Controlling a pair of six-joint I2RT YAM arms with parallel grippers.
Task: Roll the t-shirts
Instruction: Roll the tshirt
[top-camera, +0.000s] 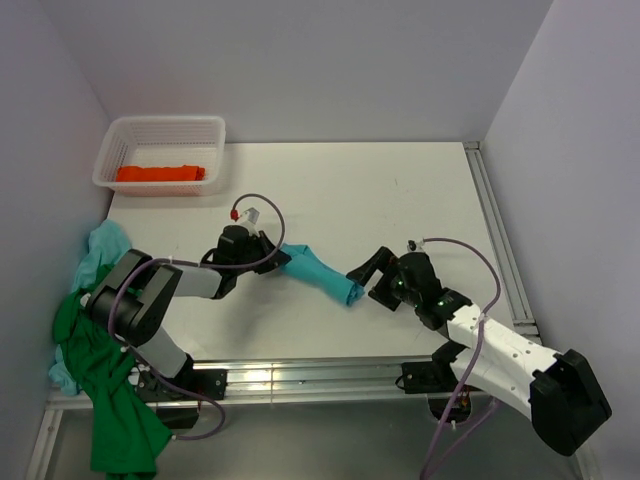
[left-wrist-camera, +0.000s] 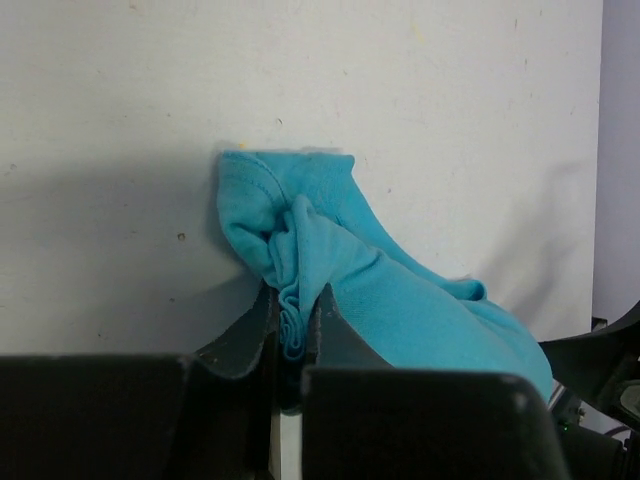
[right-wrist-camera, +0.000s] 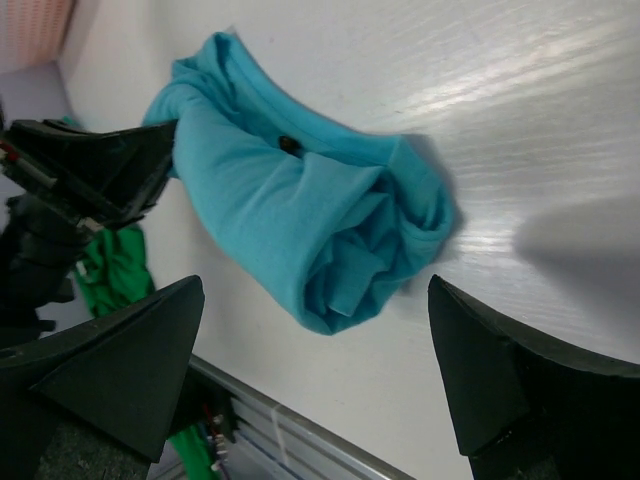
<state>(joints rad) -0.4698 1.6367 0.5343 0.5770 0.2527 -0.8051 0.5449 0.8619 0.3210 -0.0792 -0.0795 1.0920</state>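
Fingers of the left gripper (top-camera: 277, 256) pinch the left end of a rolled turquoise t-shirt (top-camera: 318, 270), which lies on the white table (top-camera: 400, 200) near its middle. The right gripper (top-camera: 364, 283) sits just beside the roll's right end, its fingers spread wide and gripping nothing. An orange-red t-shirt (top-camera: 160, 174) lies in the white basket (top-camera: 165, 124) at the far left. A green t-shirt (top-camera: 110, 380) and a second turquoise t-shirt (top-camera: 103, 245) are heaped at the table's near left edge.
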